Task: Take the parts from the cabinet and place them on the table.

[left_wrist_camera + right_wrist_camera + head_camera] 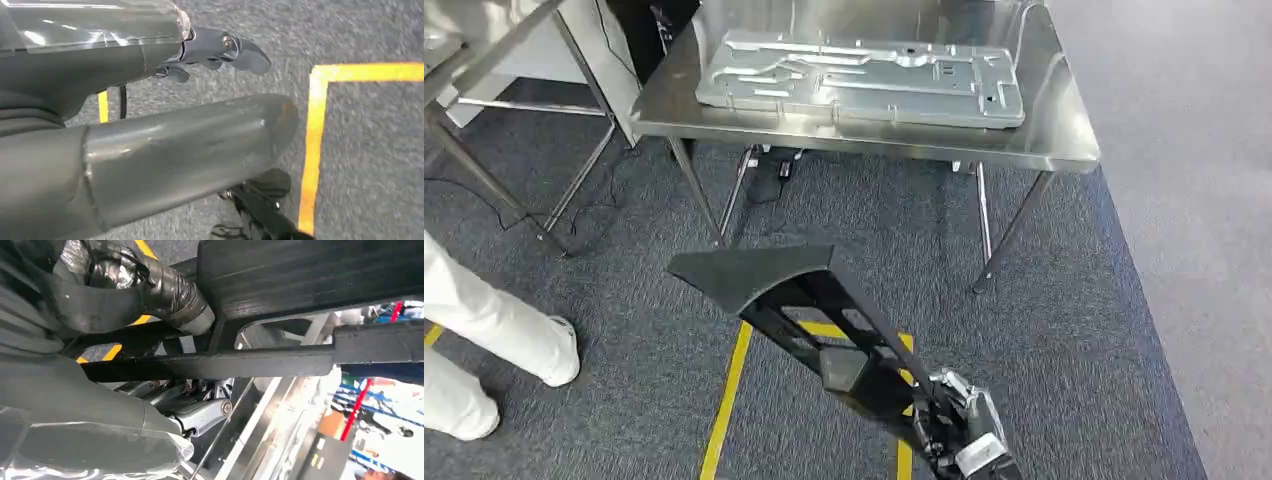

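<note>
A: What is the right hand (954,430) doing?

B: It is gripping a long black part (794,300), a frame of bars with a wide curved plate at one end. In the right wrist view the thumb (145,280) is lying over one bar of the black part (280,360) and the fingers (200,410) are curling under it, so the hand is clamped on the part.

A: Which way is the part pointing?

B: Its long axis is running from the hand, low on the right of the head view, up and to the left, toward the steel table (1064,130). The wide plate end is leading, and it is hanging in the air over the grey carpet (1064,330), short of the table's near edge, above a yellow floor line (729,390).

A: Is anything lying on the table?

B: A flat stamped metal panel (864,80) is lying there (it is taking up much of the top).

A: And the left hand (200,55)?

B: It is hanging over the carpet with nothing in it; the fingers are bent only loosely and standing apart from the thumb (190,150).

A: Anyone nearby?

B: A person's legs in white (484,330) are standing at the left.
</note>
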Robot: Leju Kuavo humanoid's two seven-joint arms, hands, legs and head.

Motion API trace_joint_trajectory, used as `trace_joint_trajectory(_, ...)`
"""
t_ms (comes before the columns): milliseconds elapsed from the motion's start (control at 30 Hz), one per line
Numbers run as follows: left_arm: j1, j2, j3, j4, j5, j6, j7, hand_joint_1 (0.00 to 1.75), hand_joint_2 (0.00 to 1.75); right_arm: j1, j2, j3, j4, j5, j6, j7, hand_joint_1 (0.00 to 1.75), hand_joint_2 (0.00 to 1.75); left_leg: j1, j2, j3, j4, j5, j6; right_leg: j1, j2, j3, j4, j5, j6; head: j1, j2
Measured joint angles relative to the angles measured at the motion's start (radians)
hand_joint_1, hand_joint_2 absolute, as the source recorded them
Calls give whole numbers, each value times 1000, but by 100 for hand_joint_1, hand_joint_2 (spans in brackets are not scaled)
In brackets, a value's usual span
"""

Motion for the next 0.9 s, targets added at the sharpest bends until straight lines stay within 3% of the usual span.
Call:
trace_joint_trajectory(33,1,-1,0,0,0,-1,0,0,0,3,0,-1,1,0,0,2,175,175,0,0,12,0,-11,-3,-3,0,-28,13,-9,2,0,0)
trace_joint_trajectory(67,2,-3,1,0,-1,-1,0,0,0,4,0,-1,2,0,0,2,175,175,1,-1,30,0,-25,-9,-5,-1,-36,-19,24,9,0,0)
trace_joint_trajectory(100,2,-5,2,0,-3,-2,0,0,0,4,0,-2,2,0,0,2,175,175,3,-2,47,1,-38,-13,-6,-1,-22,-82,74,10,0,0)
trace_joint_trajectory(167,2,-7,3,0,-7,-3,0,0,0,6,0,-3,2,0,0,2,175,175,5,0,76,1,-65,-23,-9,-5,15,-232,211,9,0,0)
trace_joint_trajectory(233,-4,-7,6,0,-8,-3,0,0,0,7,0,-4,5,0,0,2,175,175,4,-1,84,2,-81,-39,7,-8,5,-222,181,-14,3,0)
trace_joint_trajectory(267,-4,-8,6,-1,-10,-3,0,0,0,12,0,-4,5,-1,0,3,175,175,4,1,91,0,-87,-45,8,-4,7,-222,194,-25,2,0)
trace_joint_trajectory(333,-5,-8,6,-1,-10,-4,0,0,0,12,0,-3,4,-1,-1,3,175,175,4,2,104,14,-82,-51,6,1,25,-226,182,-44,2,0)
trace_joint_trajectory(400,-8,-8,6,-4,-11,-4,-1,0,0,13,0,-5,4,-1,-1,4,175,175,9,3,53,121,-82,-58,4,-3,56,-244,171,-59,2,0)
trace_joint_trajectory(433,-10,-8,7,-4,-11,-6,-1,0,0,12,0,-5,4,-2,-1,4,175,175,9,3,1,197,-103,-63,4,-4,62,-246,165,-63,1,0)
trace_joint_trajectory(500,-7,-10,8,-5,-15,-7,0,0,0,14,0,-6,5,-3,-1,4,175,175,10,3,-98,316,-180,-70,4,-2,76,-246,148,-63,1,0)
trace_joint_trajectory(533,-6,-10,9,-5,-16,-8,0,0,0,17,0,-6,5,-3,-1,5,175,175,10,3,-128,333,-192,-71,5,-1,87,-246,139,-63,1,0)
trace_joint_trajectory(567,-4,-10,12,-7,-17,-10,0,0,0,17,0,-5,5,-5,-1,5,175,175,10,3,-139,313,-176,-70,5,0,99,-246,129,-61,1,0)
trace_joint_trajectory(600,-3,-10,16,-10,-18,-11,0,0,0,16,0,-5,5,-6,-1,5,175,175,10,3,-134,260,-134,-67,5,2,115,-246,118,-58,1,0)
trace_joint_trajectory(633,-3,-10,18,-10,-18,-12,0,0,0,16,0,-6,5,-8,-1,5,175,175,10,3,-123,199,-84,-63,5,1,130,-246,108,-56,1,0)
trace_joint_trajectory(667,-2,-10,21,-11,-19,-14,0,0,0,16,0,-5,5,-9,-1,5,175,175,9,4,-107,111,0,-54,5,0,144,-247,95,-52,1,0)
trace_joint_trajectory(700,-1,-10,24,-13,-19,-15,0,0,0,14,0,-5,6,-9,-1,5,175,175,4,6,-113,90,42,-47,5,0,151,-246,86,-47,2,0)
trace_joint_trajectory(733,-1,-11,26,-15,-21,-17,0,0,0,14,0,-5,8,-9,-1,6,175,175,-3,7,-118,79,5,-43,6,5,148,-249,83,-40,0,0)
trace_joint_trajectory(767,-2,-12,26,-18,-22,-17,0,0,0,13,0,-5,8,-10,-1,6,175,175,-5,5,-111,81,24,-36,6,4,148,-254,78,-31,1,0)
trace_joint_trajectory(800,2,-13,26,-19,-22,-17,0,0,0,15,0,-5,8,-10,-1,6,175,175,-6,3,-112,71,23,-30,8,3,159,-245,84,-25,1,0)
trace_joint_trajectory(833,2,-15,26,-19,-23,-17,0,0,0,16,0,-5,8,-10,-1,7,175,175,1,0,-92,62,23,-25,9,3,168,-247,90,-19,1,0)
trace_joint_trajectory(900,0,-16,27,-19,-27,-19,-1,0,0,12,0,-5,8,-10,-3,10,175,175,4,0,-53,41,20,-17,6,2,151,-189,91,-12,1,0)
